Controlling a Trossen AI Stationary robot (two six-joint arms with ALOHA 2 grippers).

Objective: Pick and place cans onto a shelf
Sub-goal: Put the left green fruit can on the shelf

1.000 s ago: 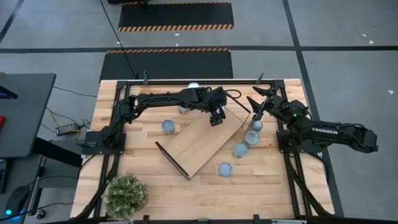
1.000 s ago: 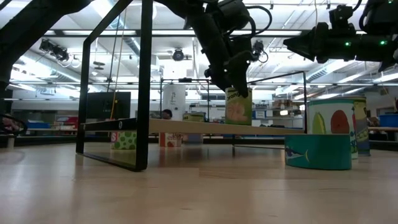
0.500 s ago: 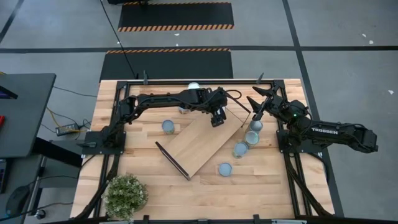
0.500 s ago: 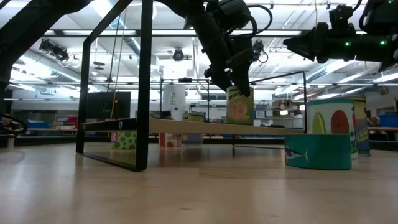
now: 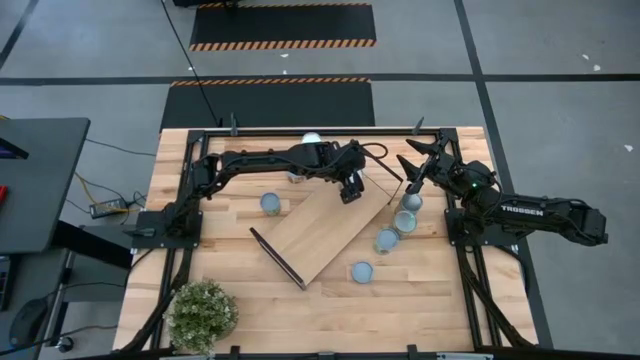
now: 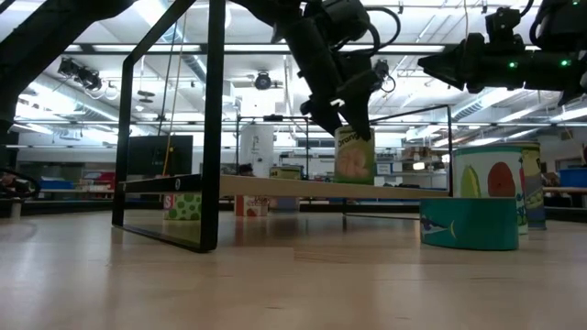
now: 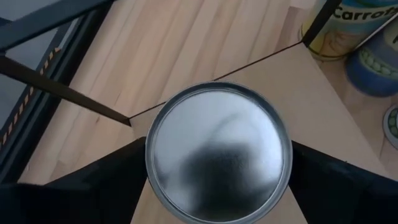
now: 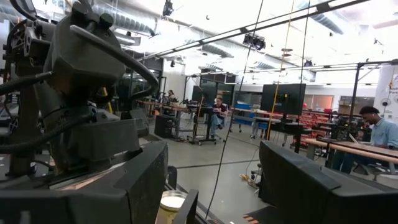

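Your left gripper has its fingers spread wide on either side of a can (silvery lid up), which stands on the shelf near its far end. Your right gripper waits aloft, fingers apart, above the other cans.

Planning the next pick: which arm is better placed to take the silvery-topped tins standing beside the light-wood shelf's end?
Right. Its end effector hangs open just above the silvery-topped tins by the light-wood shelf; the left end effector is busy around a tin on the shelf.
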